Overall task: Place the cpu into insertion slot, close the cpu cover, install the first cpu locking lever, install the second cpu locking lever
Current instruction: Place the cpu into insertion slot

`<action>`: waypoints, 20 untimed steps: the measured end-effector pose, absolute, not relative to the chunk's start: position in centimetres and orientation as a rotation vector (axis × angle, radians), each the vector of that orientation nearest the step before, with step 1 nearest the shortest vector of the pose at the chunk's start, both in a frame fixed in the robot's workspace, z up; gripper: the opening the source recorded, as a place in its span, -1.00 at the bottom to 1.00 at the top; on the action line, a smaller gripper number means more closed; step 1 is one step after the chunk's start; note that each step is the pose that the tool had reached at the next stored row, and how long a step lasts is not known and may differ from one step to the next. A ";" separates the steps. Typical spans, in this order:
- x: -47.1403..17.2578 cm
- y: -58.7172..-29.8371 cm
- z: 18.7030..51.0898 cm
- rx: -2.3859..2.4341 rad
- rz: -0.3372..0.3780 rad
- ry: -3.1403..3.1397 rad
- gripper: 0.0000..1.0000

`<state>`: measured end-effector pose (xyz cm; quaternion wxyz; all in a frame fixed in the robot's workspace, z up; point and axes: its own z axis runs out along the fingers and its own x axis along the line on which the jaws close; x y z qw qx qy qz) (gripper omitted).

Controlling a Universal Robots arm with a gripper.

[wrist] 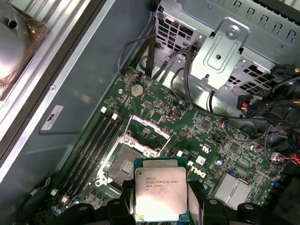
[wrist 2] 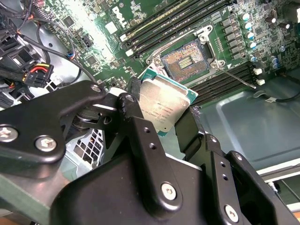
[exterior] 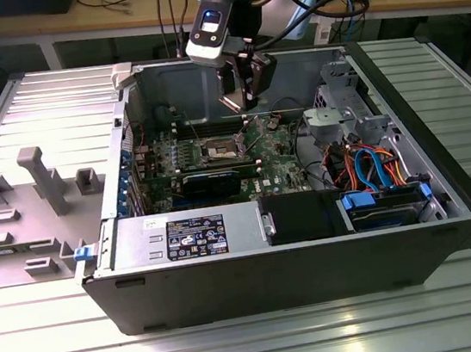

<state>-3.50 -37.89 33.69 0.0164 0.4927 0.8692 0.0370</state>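
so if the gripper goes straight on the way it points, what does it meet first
Likely the green motherboard just beside the insertion slot, the held cpu touching first; depth is unclear.

Open computer case [exterior: 275,275] on ribbed metal table [exterior: 241,349], grey fixture [exterior: 38,178] alongside.

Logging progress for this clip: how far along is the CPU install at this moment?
Done: nothing seated yet. In hand: the gripper is shut on the cpu, held above the motherboard in both wrist views. Left: the insertion slot is empty, the cpu cover stands open, and a locking lever looks swung free, so placing, closing and both levers remain.
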 end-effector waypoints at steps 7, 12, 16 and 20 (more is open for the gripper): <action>-3.5 -37.9 33.7 1.543 0.115 2.696 0.08; -3.5 -37.9 33.7 1.550 0.115 2.692 0.08; -3.5 -37.9 33.6 1.555 0.115 2.689 0.08; -3.5 -37.9 33.6 1.559 0.115 2.687 0.08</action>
